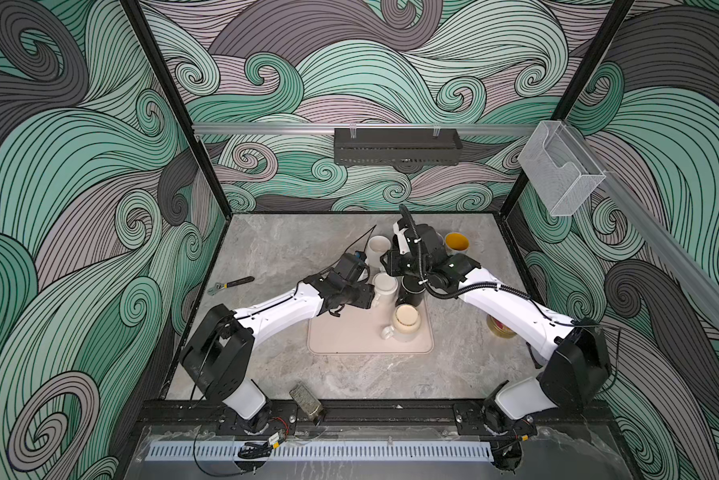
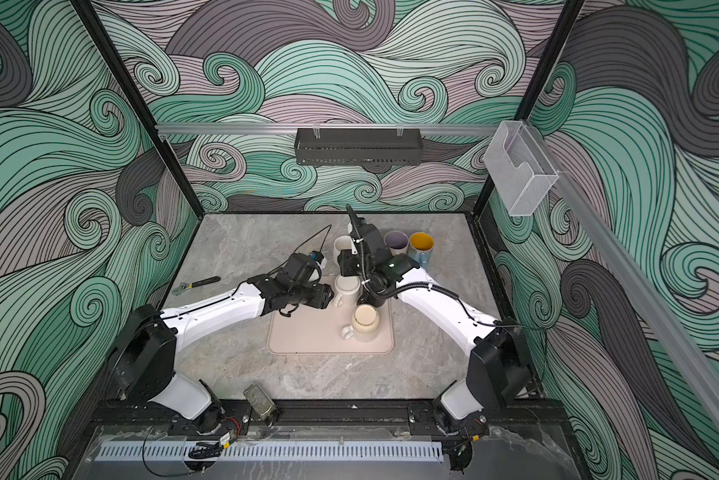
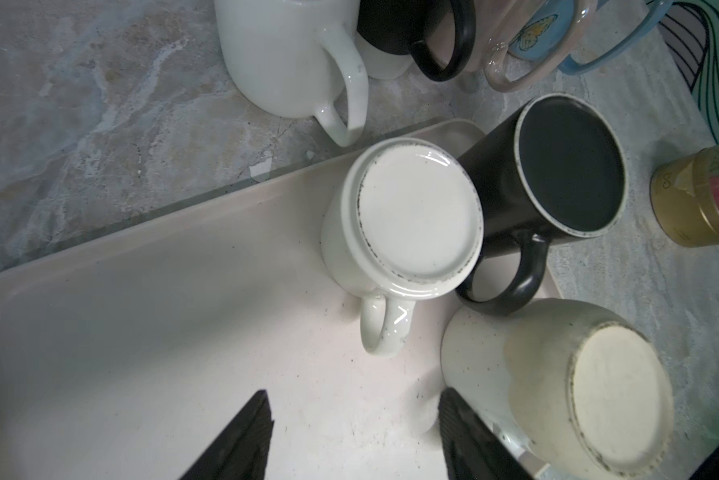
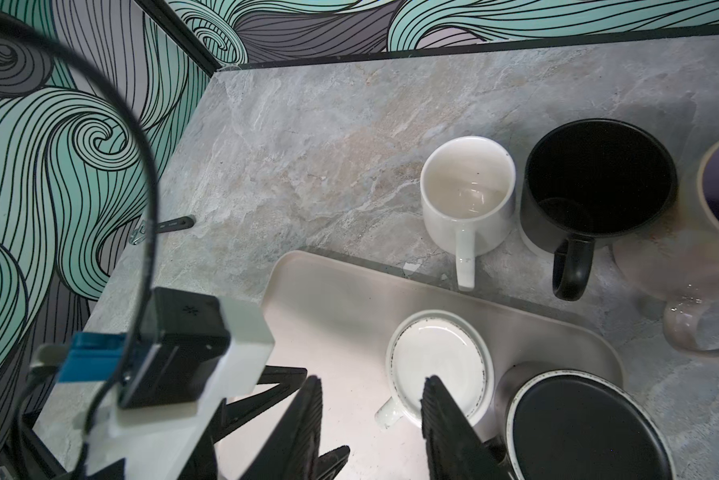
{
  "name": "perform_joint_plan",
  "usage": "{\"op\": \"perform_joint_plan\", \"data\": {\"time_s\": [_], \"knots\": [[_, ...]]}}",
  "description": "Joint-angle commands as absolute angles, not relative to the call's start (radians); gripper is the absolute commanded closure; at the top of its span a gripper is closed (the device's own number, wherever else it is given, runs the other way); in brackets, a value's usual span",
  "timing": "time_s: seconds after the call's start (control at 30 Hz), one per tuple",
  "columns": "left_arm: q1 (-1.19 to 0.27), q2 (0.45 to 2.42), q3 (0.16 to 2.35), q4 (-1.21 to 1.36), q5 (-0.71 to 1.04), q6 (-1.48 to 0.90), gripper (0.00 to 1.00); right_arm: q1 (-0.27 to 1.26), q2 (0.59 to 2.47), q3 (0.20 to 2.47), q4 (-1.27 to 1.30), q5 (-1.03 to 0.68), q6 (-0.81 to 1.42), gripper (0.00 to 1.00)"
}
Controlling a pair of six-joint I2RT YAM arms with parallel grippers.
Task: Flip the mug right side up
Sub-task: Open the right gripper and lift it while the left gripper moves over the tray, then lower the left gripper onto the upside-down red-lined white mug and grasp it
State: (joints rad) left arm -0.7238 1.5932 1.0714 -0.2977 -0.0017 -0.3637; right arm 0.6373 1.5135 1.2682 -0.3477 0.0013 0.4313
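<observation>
The whole cell is taken in by both top views from high above the near edge, facing down and towards the far wall. The grey marbled surface (image 1: 274, 257) and the wave-patterned walls (image 1: 58, 187) are covered almost identically, with only a slight sideways offset. The left wrist view is set close over the beige rectangular tray (image 3: 142, 316), looking steeply down past the left gripper (image 3: 353, 399). The right wrist view is set somewhat farther off, looking down past the right gripper (image 4: 372, 382) and towards the far left corner of the surface. The upside-down white mug (image 3: 416, 220) and the upside-down black mug (image 3: 569, 166) just beside it are shared by all four views.
</observation>
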Motion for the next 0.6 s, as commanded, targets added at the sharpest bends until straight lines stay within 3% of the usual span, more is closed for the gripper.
{"op": "perform_joint_plan", "data": {"time_s": [0.0, 0.33, 0.57], "knots": [[-0.743, 1.641, 1.127, -0.332, -0.022, -0.327, 0.35, 0.617, 1.485, 1.248, -0.33, 0.013, 0.449, 0.59], [-0.785, 1.745, 1.188, -0.341, -0.063, -0.321, 0.36, 0.597, 1.482, 1.203, -0.302, -0.013, 0.472, 0.58], [-0.792, 1.793, 1.226, -0.34, -0.063, -0.319, 0.46, 0.586, 1.476, 1.195, -0.302, -0.026, 0.471, 0.59]]}}
